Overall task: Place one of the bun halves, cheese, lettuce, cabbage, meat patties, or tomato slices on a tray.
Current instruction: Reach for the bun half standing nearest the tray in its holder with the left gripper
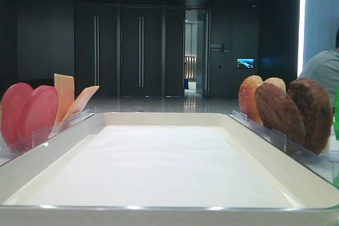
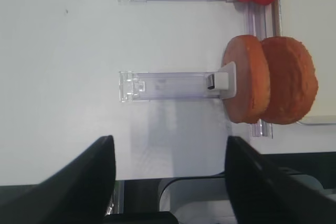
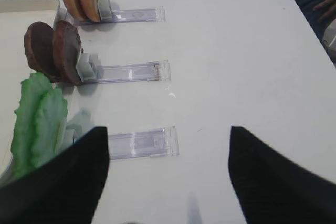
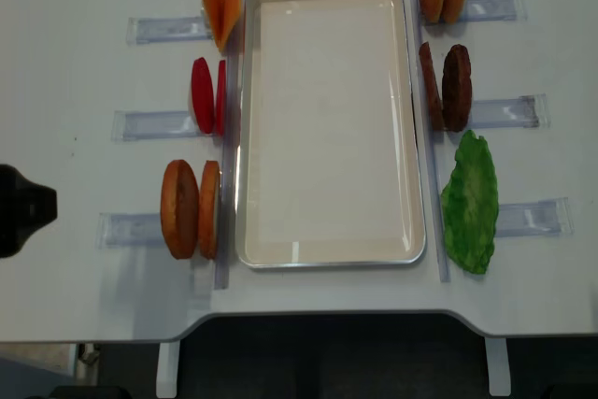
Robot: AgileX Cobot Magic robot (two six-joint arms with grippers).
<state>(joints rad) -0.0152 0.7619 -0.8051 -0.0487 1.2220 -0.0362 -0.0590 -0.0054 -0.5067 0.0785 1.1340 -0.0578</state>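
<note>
Nothing lies on the tray [image 4: 327, 119] yet: both the left gripper [image 2: 168, 182] and right gripper [image 3: 168, 171] gape empty, with the bun halves [image 4: 190, 209] racked just beside it.

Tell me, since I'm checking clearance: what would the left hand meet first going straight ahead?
Probably the clear rack lying just ahead of the open left hand, and past it the bun halves at its far end. Height above the table is unclear.
</note>
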